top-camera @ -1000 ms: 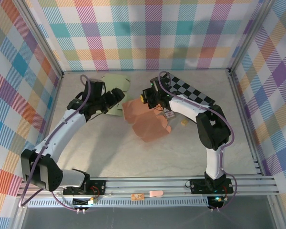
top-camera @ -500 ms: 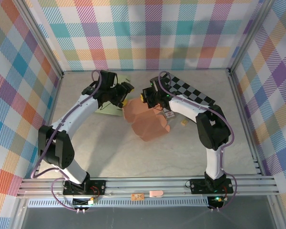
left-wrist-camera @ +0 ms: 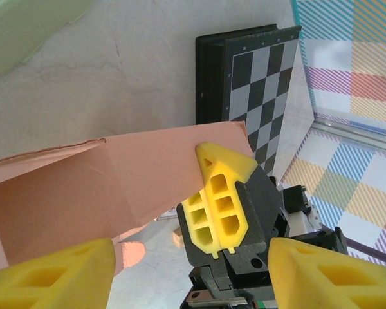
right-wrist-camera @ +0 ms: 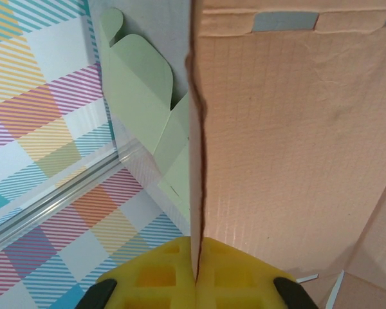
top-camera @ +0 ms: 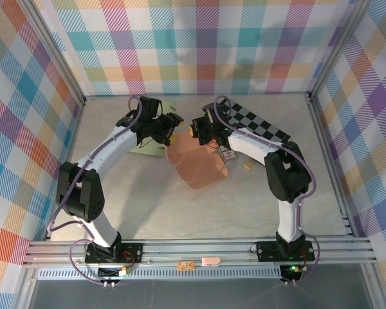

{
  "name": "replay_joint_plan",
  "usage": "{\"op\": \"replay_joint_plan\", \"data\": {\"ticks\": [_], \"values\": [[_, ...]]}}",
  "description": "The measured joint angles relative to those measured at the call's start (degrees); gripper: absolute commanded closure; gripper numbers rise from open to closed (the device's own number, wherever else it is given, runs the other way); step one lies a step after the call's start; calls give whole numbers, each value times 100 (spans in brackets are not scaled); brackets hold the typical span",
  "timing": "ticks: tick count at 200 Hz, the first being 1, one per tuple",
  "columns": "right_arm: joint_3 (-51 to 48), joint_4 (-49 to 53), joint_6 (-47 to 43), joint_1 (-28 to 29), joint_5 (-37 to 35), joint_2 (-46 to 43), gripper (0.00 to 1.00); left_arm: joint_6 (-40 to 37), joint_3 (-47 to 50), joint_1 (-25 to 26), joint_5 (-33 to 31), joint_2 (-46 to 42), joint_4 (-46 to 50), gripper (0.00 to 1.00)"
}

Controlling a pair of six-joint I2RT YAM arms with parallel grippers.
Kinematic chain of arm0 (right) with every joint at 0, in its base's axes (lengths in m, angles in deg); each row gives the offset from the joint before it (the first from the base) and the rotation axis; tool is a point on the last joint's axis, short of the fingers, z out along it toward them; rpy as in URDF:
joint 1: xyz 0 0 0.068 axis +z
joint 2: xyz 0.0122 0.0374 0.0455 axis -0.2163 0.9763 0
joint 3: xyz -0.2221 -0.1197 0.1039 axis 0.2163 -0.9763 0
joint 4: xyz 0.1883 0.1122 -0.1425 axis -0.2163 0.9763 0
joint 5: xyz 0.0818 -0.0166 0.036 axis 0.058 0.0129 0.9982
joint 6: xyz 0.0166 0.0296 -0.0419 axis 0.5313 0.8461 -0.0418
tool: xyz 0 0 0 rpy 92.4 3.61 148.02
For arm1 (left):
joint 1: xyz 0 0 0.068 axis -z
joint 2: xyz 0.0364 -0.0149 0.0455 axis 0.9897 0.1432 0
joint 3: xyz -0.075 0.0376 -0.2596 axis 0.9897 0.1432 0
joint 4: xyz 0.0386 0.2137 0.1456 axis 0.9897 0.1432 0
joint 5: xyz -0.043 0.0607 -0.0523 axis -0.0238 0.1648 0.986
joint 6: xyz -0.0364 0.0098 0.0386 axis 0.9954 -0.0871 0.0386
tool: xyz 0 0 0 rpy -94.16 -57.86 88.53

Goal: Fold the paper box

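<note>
Top external: left gripper (top-camera: 170, 126) has swung over to the box (top-camera: 202, 168), jaws spread but narrowing. Right gripper (top-camera: 197, 131) keeps pinching a flap, so folding can begin.

I see the salmon paper box (top-camera: 201, 166) lying partly unfolded near the middle of the table (top-camera: 180, 212). One panel stands raised toward the far edge.

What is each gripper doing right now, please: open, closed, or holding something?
Left gripper: open, holding nothing.
Right gripper: closed on an edge of the pink paper box.
</note>
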Motion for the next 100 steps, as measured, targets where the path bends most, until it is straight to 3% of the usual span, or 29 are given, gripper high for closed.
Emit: {"op": "replay_joint_plan", "data": {"ticks": [65, 100], "values": [[-470, -527, 92, 210, -177, -28, 100, 295, 192, -83, 365, 68, -1200, 32], [-793, -1014, 46, 332, -420, -76, 100, 164, 286, -498, 581, -437, -1016, 34]]}}
